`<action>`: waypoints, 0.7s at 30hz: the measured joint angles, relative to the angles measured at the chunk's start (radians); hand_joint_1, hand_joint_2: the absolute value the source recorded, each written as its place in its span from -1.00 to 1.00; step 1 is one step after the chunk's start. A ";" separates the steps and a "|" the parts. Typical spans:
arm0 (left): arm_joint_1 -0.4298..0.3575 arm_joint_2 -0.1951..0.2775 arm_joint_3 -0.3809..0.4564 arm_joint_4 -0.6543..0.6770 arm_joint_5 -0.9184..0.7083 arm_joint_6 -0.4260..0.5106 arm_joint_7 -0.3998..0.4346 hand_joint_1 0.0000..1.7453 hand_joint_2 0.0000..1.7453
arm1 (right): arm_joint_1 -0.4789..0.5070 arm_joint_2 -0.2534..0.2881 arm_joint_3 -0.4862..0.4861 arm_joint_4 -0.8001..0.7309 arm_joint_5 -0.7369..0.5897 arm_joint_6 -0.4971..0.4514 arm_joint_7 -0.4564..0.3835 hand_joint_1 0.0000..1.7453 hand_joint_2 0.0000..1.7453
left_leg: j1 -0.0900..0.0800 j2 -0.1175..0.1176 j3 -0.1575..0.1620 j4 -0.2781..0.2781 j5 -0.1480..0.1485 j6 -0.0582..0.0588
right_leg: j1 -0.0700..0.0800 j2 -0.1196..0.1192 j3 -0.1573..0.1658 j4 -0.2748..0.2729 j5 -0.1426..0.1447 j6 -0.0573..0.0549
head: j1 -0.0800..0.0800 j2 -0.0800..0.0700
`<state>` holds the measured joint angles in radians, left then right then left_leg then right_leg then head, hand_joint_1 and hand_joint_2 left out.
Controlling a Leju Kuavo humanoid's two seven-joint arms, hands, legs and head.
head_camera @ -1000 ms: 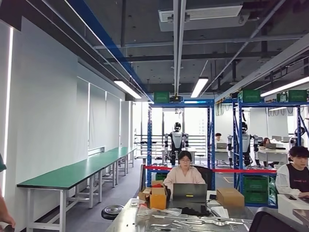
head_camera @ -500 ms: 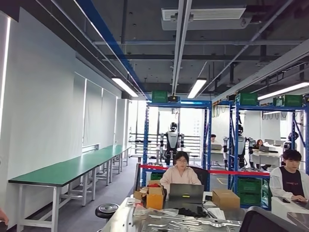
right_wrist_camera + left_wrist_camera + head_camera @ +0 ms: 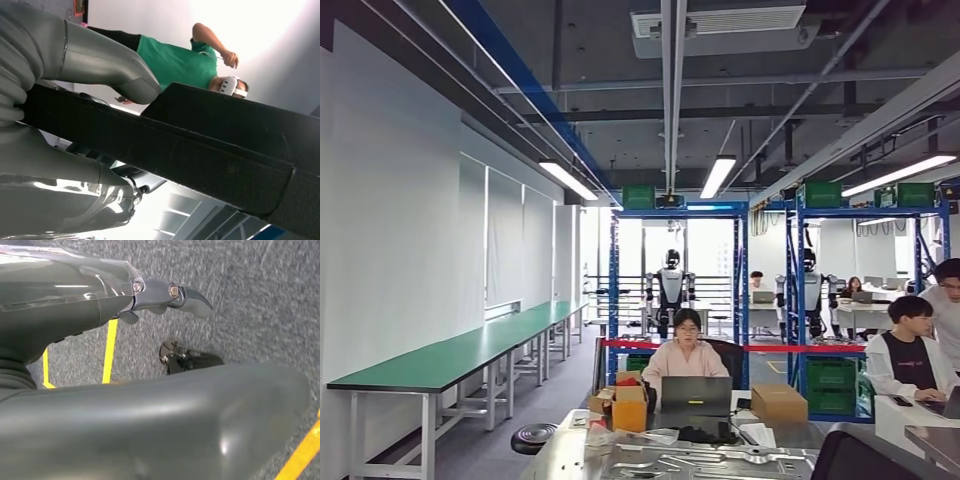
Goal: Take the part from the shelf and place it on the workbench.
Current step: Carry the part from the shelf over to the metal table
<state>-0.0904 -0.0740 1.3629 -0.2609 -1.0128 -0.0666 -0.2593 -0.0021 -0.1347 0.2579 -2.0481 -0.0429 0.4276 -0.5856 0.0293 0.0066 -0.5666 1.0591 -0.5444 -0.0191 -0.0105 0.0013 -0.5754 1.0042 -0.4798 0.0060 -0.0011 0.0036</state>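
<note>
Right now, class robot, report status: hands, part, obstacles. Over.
Right hand grips the black part. Left hand empty, over the floor. Green workbench ahead-left, part not yet on it. Metal table and seated person straight ahead.

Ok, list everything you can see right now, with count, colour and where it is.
long workbench: one row, green top, along the white wall.
shelf racks: two, blue, at the back.
humanoid robots: two, silver, behind the racks.
seated people: four, at desks; a fifth at the frame's edge.
cardboard boxes: two, brown, on the near table.
metal sheet parts: silver, on the near table.
person in green shirt: one, right wrist view.
flat black part: one, held.
right hand: grips the part.
left hand: grey, over grey floor.
</note>
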 joint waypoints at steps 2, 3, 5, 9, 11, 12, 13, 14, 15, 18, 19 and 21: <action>0.001 0.000 0.000 0.000 0.000 0.000 0.000 -1.00 1.00 | -0.002 0.000 0.002 -0.001 0.000 0.000 0.000 1.00 1.00 | -0.003 -0.001 -0.060 0.124 -0.060 0.001 | 0.002 -0.001 0.003 -0.002 -0.001 -0.010 | 0.000 0.000; 0.003 0.000 0.000 0.000 0.000 0.000 0.000 -1.00 1.00 | -0.002 0.000 0.004 -0.001 -0.001 0.000 0.000 1.00 1.00 | -0.004 -0.001 -0.095 0.191 -0.084 0.002 | 0.005 -0.001 0.003 -0.002 -0.003 -0.014 | 0.000 0.000; 0.006 0.000 0.000 0.000 0.000 0.000 0.000 -1.00 1.00 | -0.001 0.000 0.006 0.000 -0.001 0.000 0.000 1.00 1.00 | -0.008 -0.001 -0.130 0.244 -0.080 0.007 | 0.010 0.002 0.008 -0.001 -0.006 -0.018 | 0.000 0.000; 0.005 0.002 0.000 0.000 0.000 0.000 -0.001 -1.00 1.00 | -0.004 0.000 0.008 0.000 -0.002 0.000 0.001 1.00 1.00 | -0.019 -0.001 -0.042 0.024 0.050 0.032 | 0.019 0.007 0.027 0.002 -0.022 -0.014 | 0.000 0.000; 0.005 0.003 0.000 0.000 0.000 0.000 -0.001 -1.00 1.00 | -0.007 0.000 0.009 0.000 -0.002 -0.001 0.003 1.00 1.00 | -0.023 -0.002 -0.024 -0.020 0.056 0.040 | 0.022 0.008 0.025 0.004 -0.026 -0.005 | 0.000 0.000; 0.005 0.003 0.000 0.000 0.000 0.000 -0.002 -1.00 1.00 | -0.009 0.000 0.009 0.000 -0.003 -0.001 0.004 1.00 1.00 | -0.024 -0.002 -0.023 -0.026 0.055 0.042 | 0.022 0.009 0.024 0.005 -0.026 -0.001 | 0.000 0.000; 0.006 0.002 0.000 0.000 0.000 0.000 -0.002 -1.00 1.00 | -0.010 0.000 0.010 -0.001 -0.003 -0.002 0.006 1.00 1.00 | -0.022 -0.002 -0.022 -0.027 0.056 0.044 | 0.021 0.008 0.025 0.005 -0.029 0.005 | 0.000 0.000; 0.006 0.003 0.000 0.000 0.000 0.001 -0.002 -1.00 1.00 | -0.011 0.000 0.010 -0.001 -0.003 -0.002 0.007 1.00 1.00 | -0.020 -0.002 -0.020 -0.030 0.056 0.048 | 0.020 0.008 0.023 0.012 -0.036 0.011 | 0.000 0.000; 0.005 0.003 0.000 0.000 0.000 0.001 -0.003 -1.00 1.00 | -0.013 0.000 0.010 -0.001 -0.004 -0.003 0.008 1.00 1.00 | -0.017 -0.002 -0.018 -0.033 0.056 0.051 | 0.019 0.007 0.014 0.035 -0.052 0.017 | 0.000 0.000; 0.003 0.003 0.000 0.000 0.000 0.000 -0.003 -1.00 1.00 | -0.014 0.000 0.012 -0.001 -0.005 -0.006 0.009 1.00 1.00 | -0.013 -0.001 -0.012 -0.035 0.053 0.058 | 0.009 0.004 -0.072 0.209 -0.131 0.033 | 0.000 0.000; 0.003 0.003 0.000 0.000 0.000 0.000 -0.003 -1.00 1.00 | -0.014 0.000 0.012 0.000 -0.005 -0.007 0.009 1.00 1.00 | -0.013 -0.001 -0.010 -0.035 0.051 0.059 | 0.006 0.004 -0.105 0.266 -0.146 0.037 | 0.000 0.000; 0.003 0.003 0.000 0.000 0.000 -0.001 -0.003 -1.00 1.00 | -0.014 0.000 0.013 0.000 -0.005 -0.008 0.010 1.00 1.00 | -0.011 -0.002 -0.004 -0.034 0.045 0.057 | 0.002 0.003 -0.125 0.279 -0.116 0.042 | 0.000 0.000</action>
<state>-0.0869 -0.0706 1.3629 -0.2609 -1.0132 -0.0671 -0.2625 -0.0160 -0.1343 0.2708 -2.0482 -0.0478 0.4198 -0.5757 0.0185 0.0049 -0.5706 1.0247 -0.4989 0.0375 -0.0089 0.0044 -0.7003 1.2835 -0.5961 0.0481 -0.0015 0.0035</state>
